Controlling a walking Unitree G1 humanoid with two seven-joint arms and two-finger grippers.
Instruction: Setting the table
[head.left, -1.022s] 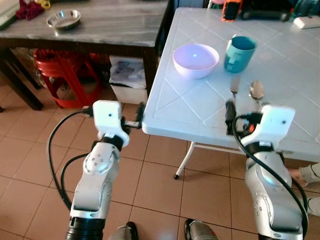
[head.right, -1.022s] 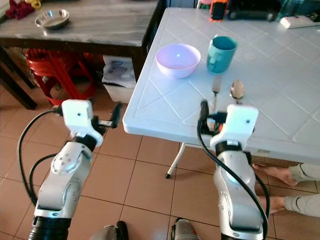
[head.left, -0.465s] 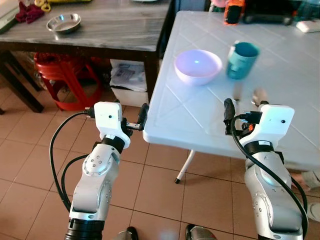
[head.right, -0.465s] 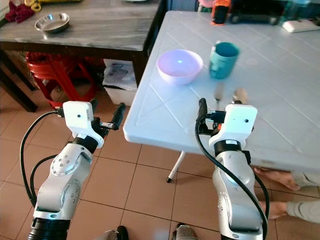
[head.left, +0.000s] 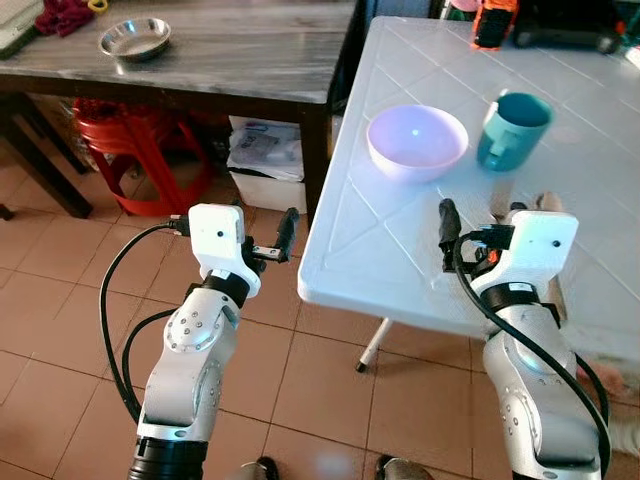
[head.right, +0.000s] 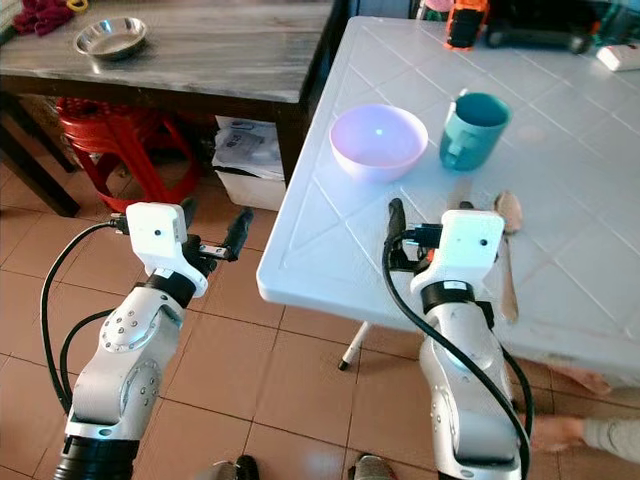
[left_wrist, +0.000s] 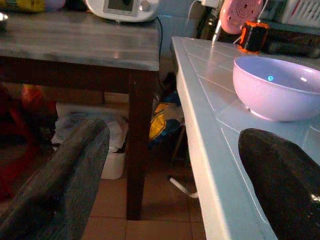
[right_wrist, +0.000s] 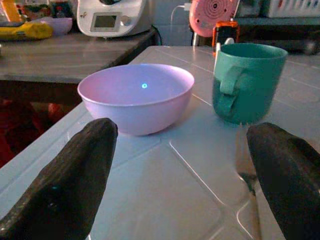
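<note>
Room: tiled floor, white table (head.left: 400, 240) on my right, dark wooden table (head.left: 230, 60) far left.
Head view: bowl (head.left: 417, 142), teal mug (head.left: 512, 131), spoon (head.right: 507, 250) look placed already.
Left wrist: left gripper (left_wrist: 170, 185) open, empty, off the table's near edge.
Right wrist: right gripper (right_wrist: 187, 180) open, empty; fork (right_wrist: 247, 190) between its fingers. I'd say mostly set.

I count two tables: one white table (head.right: 560, 190) and one dark wooden table (head.right: 210, 50) beside it. On the white one I see one lilac bowl (head.right: 378, 140), one teal mug (head.right: 473, 130), one spoon (head.right: 507, 240) and what looks like one fork (right_wrist: 246, 170), half hidden behind my arm. The wooden table carries one steel dish (head.right: 110, 37). Under it stands one red stool (head.right: 105, 145). I have two pincers, left pincer (head.left: 283, 232) and right pincer (head.right: 397, 222).
</note>
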